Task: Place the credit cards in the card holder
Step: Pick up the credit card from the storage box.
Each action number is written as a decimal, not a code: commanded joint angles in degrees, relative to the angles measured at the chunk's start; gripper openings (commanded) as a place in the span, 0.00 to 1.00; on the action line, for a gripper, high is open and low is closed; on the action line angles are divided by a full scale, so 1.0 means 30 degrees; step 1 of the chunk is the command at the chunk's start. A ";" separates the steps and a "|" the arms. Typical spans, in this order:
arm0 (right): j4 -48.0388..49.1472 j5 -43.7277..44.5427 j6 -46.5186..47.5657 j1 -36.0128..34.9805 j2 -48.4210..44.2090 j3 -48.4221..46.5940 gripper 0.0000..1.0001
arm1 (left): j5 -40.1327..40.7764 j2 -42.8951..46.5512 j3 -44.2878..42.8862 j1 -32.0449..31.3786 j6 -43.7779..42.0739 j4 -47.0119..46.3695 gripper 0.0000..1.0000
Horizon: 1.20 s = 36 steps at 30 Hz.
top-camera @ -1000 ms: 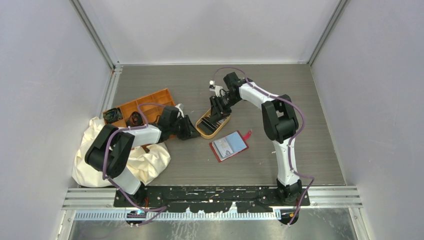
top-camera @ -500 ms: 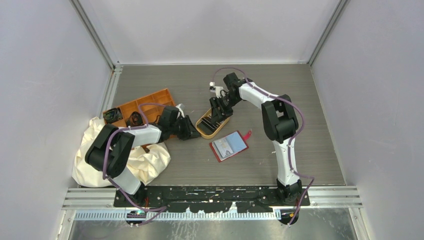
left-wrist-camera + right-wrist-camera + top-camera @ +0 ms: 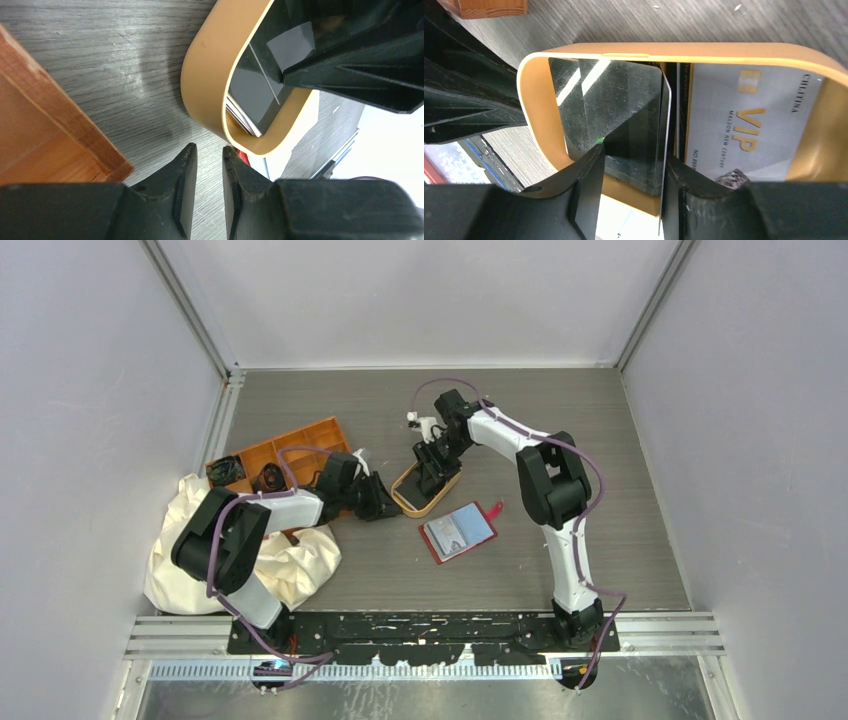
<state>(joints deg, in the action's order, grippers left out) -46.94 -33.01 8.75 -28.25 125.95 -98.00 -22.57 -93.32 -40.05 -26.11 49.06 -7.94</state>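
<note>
Several credit cards look thin, stiff, slippery; we would pinch one edge. Right gripper jaws spread over them; left gripper jaws barely apart, empty.

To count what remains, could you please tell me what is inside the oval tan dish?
A glossy black card and a pale grey VIP card show inside the dish, with the right end effector dipped in. Any cards beneath them are covered.
</note>
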 commanded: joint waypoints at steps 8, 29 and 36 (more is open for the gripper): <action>0.0061 -0.0747 -0.0250 0.1063 -0.0925 -0.0852 0.45 | -0.0450 0.0153 -0.0192 0.0119 -0.0327 -0.0487 0.26; 0.0583 -0.2348 -0.0786 0.2349 -0.0703 -0.0430 0.09 | -0.0352 0.1268 0.0048 0.0108 -0.0611 0.0367 0.26; 0.1474 -0.2061 0.0041 0.2953 -0.2579 0.0281 0.03 | 0.0174 0.3502 0.0826 0.0119 -0.0806 0.0042 0.27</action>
<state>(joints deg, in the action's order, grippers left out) -45.67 -39.51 6.92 -20.78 125.51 -98.04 -22.52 -88.92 -38.59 -26.11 48.07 -6.35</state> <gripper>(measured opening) 0.062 0.258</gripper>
